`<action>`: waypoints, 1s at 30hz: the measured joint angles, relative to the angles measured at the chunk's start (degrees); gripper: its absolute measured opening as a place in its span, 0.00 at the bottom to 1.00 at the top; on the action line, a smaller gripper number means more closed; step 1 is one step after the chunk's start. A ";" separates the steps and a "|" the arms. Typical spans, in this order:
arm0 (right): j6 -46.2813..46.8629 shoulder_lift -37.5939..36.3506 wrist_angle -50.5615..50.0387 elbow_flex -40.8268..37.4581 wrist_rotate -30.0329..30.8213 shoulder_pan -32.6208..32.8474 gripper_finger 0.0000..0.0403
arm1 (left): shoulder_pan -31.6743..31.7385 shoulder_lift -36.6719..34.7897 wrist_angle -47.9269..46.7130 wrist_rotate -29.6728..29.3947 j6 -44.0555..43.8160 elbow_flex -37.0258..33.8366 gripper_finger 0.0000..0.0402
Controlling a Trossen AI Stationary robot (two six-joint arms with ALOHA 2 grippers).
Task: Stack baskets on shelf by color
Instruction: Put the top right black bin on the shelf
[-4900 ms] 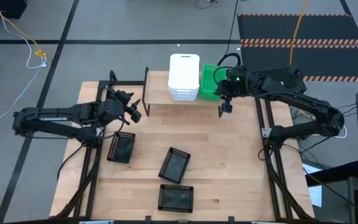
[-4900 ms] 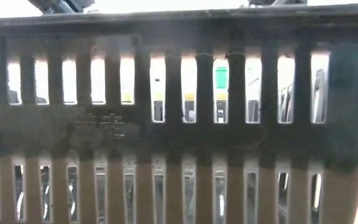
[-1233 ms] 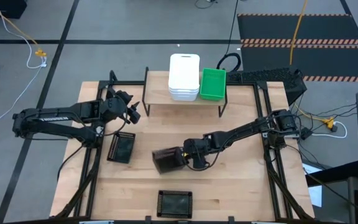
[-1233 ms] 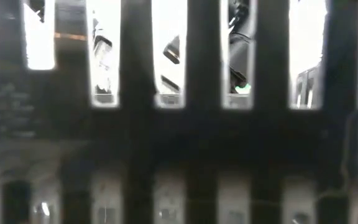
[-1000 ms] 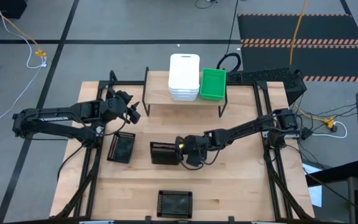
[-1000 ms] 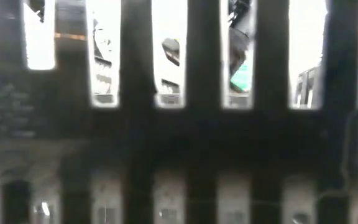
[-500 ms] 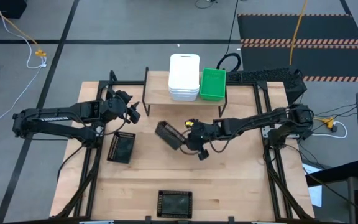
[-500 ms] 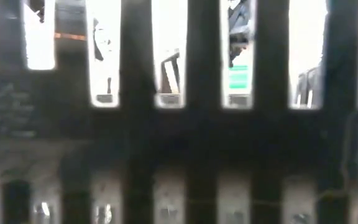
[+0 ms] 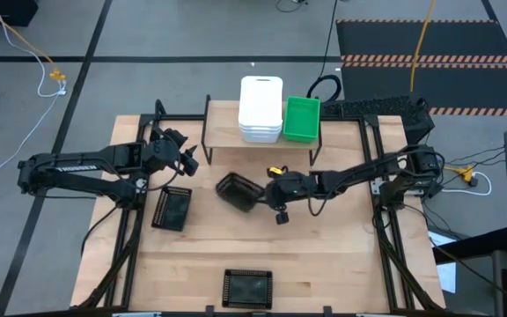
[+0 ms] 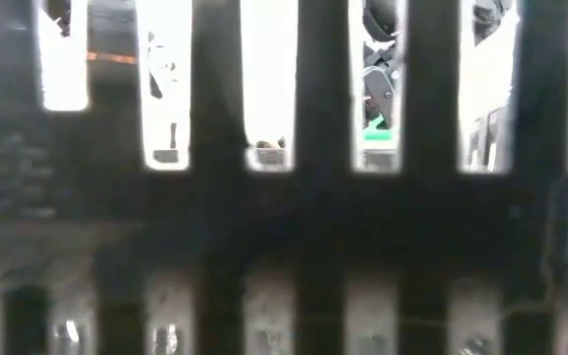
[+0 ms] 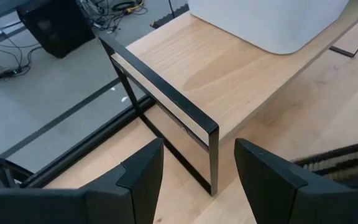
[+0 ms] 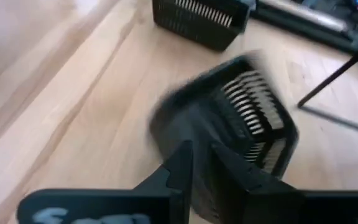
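Wooden table [image 9: 324, 255] under my rig: my right claw [image 9: 262, 194] grips a black mesh basket [image 9: 238, 191], tilted, just before the shelf [image 9: 223, 132] holding stacked white baskets [image 9: 260, 110] and a green basket [image 9: 301, 118]. My left claw [image 11: 197, 171] waits released beside the shelf's end.

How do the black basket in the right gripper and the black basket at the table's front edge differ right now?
The held black basket is clamped by the right gripper and tilted, in front of the shelf; the front black basket lies flat and untouched, opening up. The held one is mid-table, the other at the front edge. Both are black slotted baskets of similar size.
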 joint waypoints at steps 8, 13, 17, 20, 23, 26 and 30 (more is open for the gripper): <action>1.90 0.00 9.62 -4.47 -0.13 0.09 0.11 | 0.00 0.00 0.01 0.04 -0.24 0.00 0.50; -0.95 0.00 12.53 -4.52 -7.51 -0.76 0.18 | 0.00 0.00 0.03 0.04 -0.35 0.00 0.50; 2.10 0.00 11.46 -2.12 -12.59 -2.86 0.31 | 0.00 0.00 0.48 0.03 -0.63 0.00 0.50; 2.41 0.00 2.54 2.32 -13.33 -4.34 0.46 | 0.00 0.00 1.26 0.02 -0.61 0.00 0.50; -3.68 0.94 -11.14 7.62 -13.13 -5.31 0.58 | 0.00 0.00 1.72 0.02 -0.61 0.00 0.50; -11.20 2.69 -18.02 10.42 -12.83 -5.48 0.61 | -0.02 0.00 1.72 0.04 -0.61 0.00 0.50; -21.07 3.93 -17.68 11.35 -11.30 -5.20 0.58 | -0.01 -0.02 1.70 0.05 -0.61 0.00 0.50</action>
